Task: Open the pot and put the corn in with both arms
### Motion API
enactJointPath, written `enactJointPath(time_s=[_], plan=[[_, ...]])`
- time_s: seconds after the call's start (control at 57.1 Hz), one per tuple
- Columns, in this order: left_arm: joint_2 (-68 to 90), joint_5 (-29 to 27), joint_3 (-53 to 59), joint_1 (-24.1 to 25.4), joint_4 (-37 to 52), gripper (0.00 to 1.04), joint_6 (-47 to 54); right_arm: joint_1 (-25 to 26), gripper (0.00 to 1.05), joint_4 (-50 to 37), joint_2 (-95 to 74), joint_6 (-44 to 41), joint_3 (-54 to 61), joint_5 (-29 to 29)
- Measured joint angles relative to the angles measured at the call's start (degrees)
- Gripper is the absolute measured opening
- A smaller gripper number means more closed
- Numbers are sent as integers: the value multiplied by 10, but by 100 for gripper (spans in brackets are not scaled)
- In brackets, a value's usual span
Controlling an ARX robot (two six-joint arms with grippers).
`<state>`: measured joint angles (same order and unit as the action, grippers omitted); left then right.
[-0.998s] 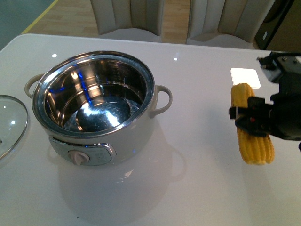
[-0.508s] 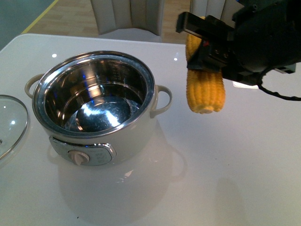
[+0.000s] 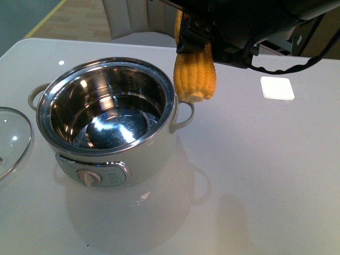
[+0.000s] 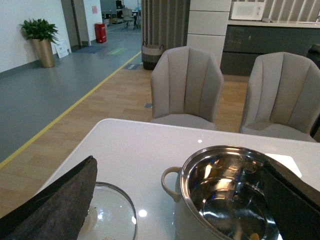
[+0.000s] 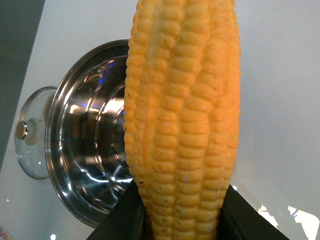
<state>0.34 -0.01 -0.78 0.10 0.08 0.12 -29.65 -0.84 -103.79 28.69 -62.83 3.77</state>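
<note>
The cream-white pot (image 3: 106, 114) stands open on the white table, its steel inside empty. It also shows in the left wrist view (image 4: 225, 195) and the right wrist view (image 5: 90, 155). My right gripper (image 3: 199, 34) is shut on the yellow corn (image 3: 195, 77) and holds it upright in the air, just above the pot's right handle and rim. In the right wrist view the corn (image 5: 182, 115) fills the middle between the jaws. My left gripper (image 4: 185, 207) is open and empty, on the near side of the pot and the lid; it is out of the front view.
The glass lid (image 3: 11, 139) lies on the table left of the pot; it also shows in the left wrist view (image 4: 112, 212). A white square pad (image 3: 277, 87) lies at the right. Two grey chairs (image 4: 186, 87) stand behind the table.
My right gripper has carried the corn up off the table's right side and leftward, from beside the pad to just over the pot's right rim.
</note>
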Motion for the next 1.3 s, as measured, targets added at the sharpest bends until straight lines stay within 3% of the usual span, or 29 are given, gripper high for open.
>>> enactJointPath(time_s=[0.77, 1.19, 1.295], plan=[[0, 0, 0, 0, 0, 98, 0, -59, 23, 43, -130, 52, -166, -33], [0, 0, 0, 0, 0, 98, 0, -91, 22, 61, -197, 73, -213, -19], [0, 0, 0, 0, 0, 98, 0, -91, 37, 63, -202, 74, -216, -20]])
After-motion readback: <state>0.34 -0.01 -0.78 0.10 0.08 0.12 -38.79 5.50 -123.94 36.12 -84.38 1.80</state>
